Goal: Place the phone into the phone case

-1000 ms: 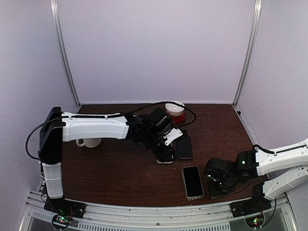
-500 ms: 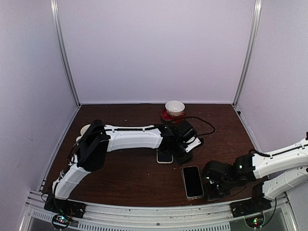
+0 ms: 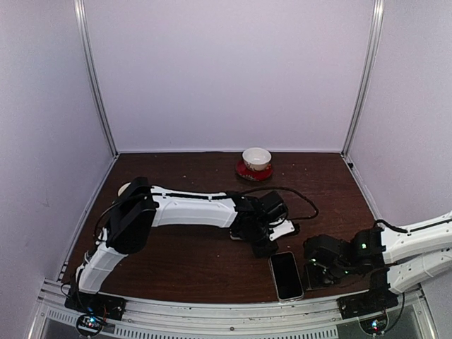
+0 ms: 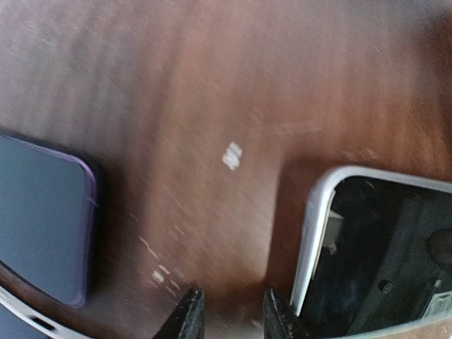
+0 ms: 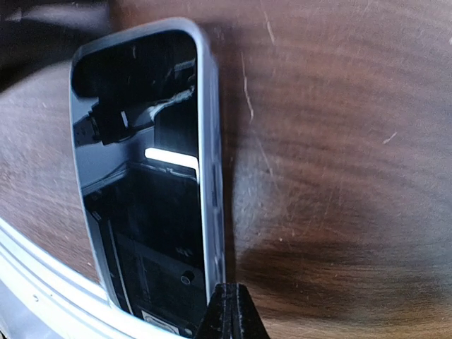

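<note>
The dark wooden worktop (image 3: 183, 272) carries everything. The left arm (image 3: 191, 208) reaches across its middle, and the left gripper (image 4: 234, 316) sits low with its jaws slightly apart over bare wood, grasping nothing. The phone (image 3: 286, 275) lies flat, screen up, at the near edge, right of centre. The purple-edged phone case (image 4: 42, 233) lies apart from it, beyond the left gripper. The right gripper (image 5: 229, 311) is clenched tight beside the phone's long edge. A bowl (image 3: 256, 157) stands at the far edge.
</note>
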Motion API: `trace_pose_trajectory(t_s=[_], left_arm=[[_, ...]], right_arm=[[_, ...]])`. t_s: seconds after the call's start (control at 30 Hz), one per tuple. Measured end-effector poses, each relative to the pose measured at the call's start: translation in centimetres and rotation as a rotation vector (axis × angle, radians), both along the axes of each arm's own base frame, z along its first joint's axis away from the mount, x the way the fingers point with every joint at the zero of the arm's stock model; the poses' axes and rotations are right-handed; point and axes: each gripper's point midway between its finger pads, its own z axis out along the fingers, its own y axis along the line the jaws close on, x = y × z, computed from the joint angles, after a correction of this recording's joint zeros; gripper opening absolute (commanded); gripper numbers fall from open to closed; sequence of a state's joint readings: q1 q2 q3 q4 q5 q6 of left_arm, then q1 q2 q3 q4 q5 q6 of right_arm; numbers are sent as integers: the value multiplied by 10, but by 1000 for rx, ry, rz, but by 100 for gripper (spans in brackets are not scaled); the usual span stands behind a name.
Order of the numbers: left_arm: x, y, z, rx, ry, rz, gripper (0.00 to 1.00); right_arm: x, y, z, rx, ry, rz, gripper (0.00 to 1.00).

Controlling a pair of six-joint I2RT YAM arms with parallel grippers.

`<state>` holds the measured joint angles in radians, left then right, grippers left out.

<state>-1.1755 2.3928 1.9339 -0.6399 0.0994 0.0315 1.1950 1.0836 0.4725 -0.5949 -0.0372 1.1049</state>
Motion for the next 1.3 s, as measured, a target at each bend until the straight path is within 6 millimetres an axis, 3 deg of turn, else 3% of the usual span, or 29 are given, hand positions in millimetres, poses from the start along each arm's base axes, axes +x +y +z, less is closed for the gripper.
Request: trace_pose_trajectory(t_s=[0.1, 0.17, 0.23, 0.3, 0.33, 0.47, 0.6, 0.8, 1.03, 1.3], left_arm=[[-9, 11, 1, 19, 25, -6, 32], [-10, 16, 1, 34, 25, -2, 33], [-8, 20, 4, 45, 10, 12, 35], [-2, 24, 12, 49, -16, 37, 40], [1, 27, 19, 45, -31, 56, 42], [16, 47, 56, 9, -77, 159, 53], [20, 85, 82, -31, -79, 270, 60], [7, 125, 72, -5, -48, 347, 62], [-5, 148, 57, 33, -18, 383, 63], [-4, 148, 68, -6, -25, 396, 63]], right_arm=[[4, -1, 4, 9, -25, -10, 9], [5, -6, 5, -18, -33, -12, 22], [5, -11, 10, -42, -35, -9, 47], [7, -11, 19, -56, -43, 7, 91], [9, -11, 25, -66, -49, 20, 98], [15, 2, 47, -93, -60, 66, 99], [19, 13, 43, -129, -46, 91, 99], [25, 32, 29, -210, -22, 109, 100], [26, 73, 32, -260, -66, 170, 99], [14, 46, 13, -446, -57, 174, 100]])
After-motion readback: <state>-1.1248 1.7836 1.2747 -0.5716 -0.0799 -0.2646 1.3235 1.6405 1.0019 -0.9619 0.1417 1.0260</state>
